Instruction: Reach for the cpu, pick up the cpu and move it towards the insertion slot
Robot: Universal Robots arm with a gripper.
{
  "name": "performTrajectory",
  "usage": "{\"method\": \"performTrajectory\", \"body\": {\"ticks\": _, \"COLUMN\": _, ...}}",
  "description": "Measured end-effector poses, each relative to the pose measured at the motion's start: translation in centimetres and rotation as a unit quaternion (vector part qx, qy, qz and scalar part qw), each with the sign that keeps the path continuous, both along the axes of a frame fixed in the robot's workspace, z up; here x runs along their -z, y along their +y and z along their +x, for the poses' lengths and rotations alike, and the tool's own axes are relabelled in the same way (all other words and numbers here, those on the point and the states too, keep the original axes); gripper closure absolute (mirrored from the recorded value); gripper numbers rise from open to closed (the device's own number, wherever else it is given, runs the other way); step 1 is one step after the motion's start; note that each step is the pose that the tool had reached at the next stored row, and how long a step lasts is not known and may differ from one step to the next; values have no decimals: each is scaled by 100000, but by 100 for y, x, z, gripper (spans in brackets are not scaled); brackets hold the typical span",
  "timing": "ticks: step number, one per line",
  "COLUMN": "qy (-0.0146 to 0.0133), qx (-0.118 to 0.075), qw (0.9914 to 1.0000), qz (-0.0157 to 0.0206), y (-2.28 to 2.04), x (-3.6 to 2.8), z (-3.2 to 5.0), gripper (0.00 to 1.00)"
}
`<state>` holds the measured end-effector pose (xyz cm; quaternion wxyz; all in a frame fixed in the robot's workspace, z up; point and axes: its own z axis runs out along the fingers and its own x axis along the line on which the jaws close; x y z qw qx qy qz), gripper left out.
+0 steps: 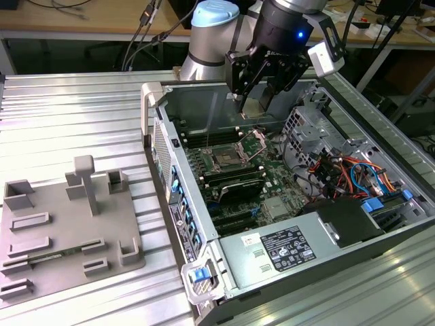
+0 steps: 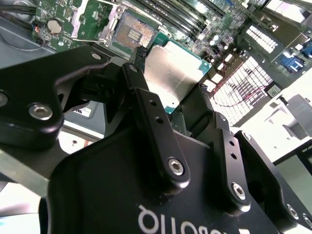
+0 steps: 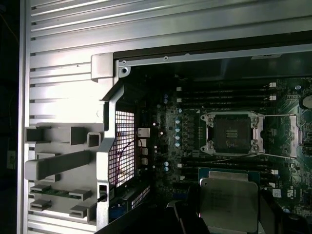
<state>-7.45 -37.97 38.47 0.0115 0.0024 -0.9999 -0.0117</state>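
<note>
Over the open computer case (image 1: 204, 197), the claw (image 1: 257, 102) is closed on the edges of the cpu (image 2: 170, 75), probably light, stiff and fragile, with the insertion slot (image 3: 233, 135) below it.

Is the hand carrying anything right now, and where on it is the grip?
Yes. The hand holds the cpu, its fingers clamped on two opposite edges, silvery face showing. It hangs above the open computer case, not in the insertion slot.
</note>
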Motion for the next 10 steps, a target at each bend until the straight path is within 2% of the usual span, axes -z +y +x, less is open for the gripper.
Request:
{"method": "performTrajectory", "body": {"ticks": 5, "qy": 6, "qx": -24, "qw": 100000, "qz": -2, "y": 180, "x": 9, "z": 24, "gripper": 45}}
{"method": "performTrajectory", "body": {"ticks": 10, "qy": 0, "qx": -9, "qw": 100000, "qz": 1, "y": 222, "x": 15, "z": 110, "gripper": 45}}
